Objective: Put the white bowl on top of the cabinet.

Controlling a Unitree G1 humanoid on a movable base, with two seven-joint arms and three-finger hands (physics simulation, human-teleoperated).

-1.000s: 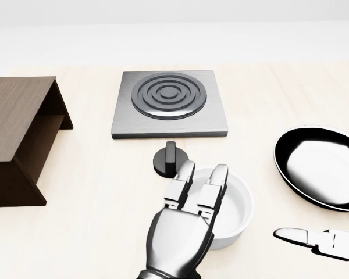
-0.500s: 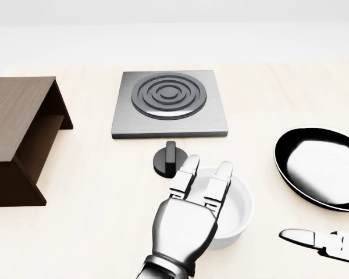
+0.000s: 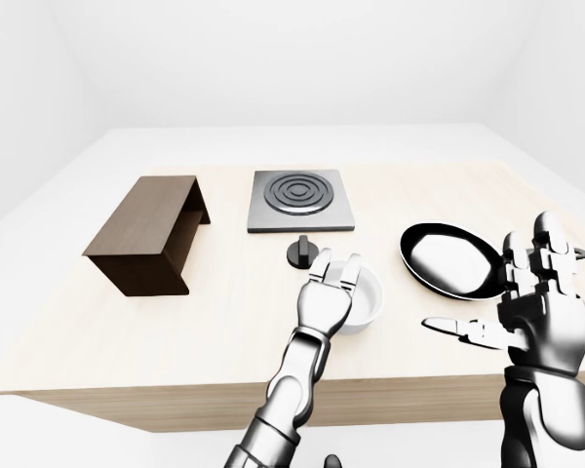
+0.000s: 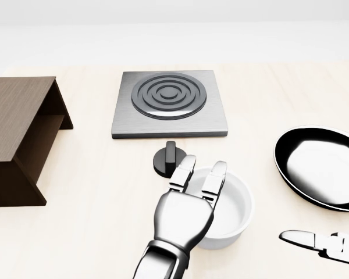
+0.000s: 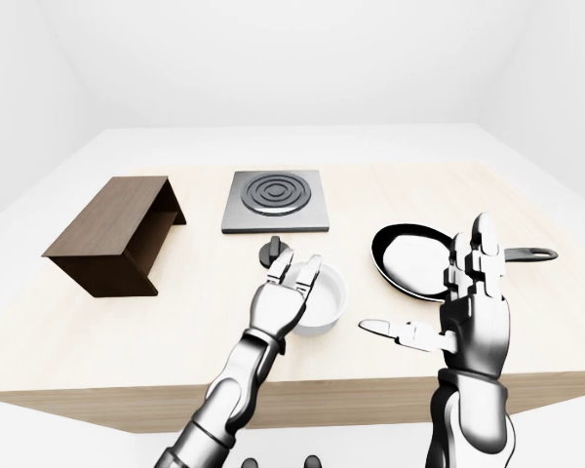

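Cabinet: I see the dark wooden cabinet (image 4: pixel 17 128) at the left of the head view, resting on the pale surface (image 4: pixel 93 197), its open side turned toward the stove plate; its top is bare.
Stove plate: a square grey stove plate (image 4: pixel 169 104) with concentric rings lies near the top centre of the head view, well apart from the cabinet.
Knob: a small black knob (image 4: pixel 170 160) sits just below the stove plate, between it and the bowl.
White bowl: the white bowl (image 4: pixel 232 206) stands upright on the surface near the bottom centre of the head view, just below the knob.
Left robot hand: my left robot hand (image 4: pixel 189 195) lies over the bowl's left rim, fingers (image 4: pixel 183 171) stretched out flat across the opening and spread, not curled round the wall.
Pan: a black frying pan (image 4: pixel 320 165) with a glossy inside lies at the right of the head view, near the bowl but apart from it; its handle shows in the right-eye view.
Right robot hand: my right robot hand (image 5: pixel 473 312) is raised upright at the right, palm flat, fingers apart, thumb pointing left, holding nothing.
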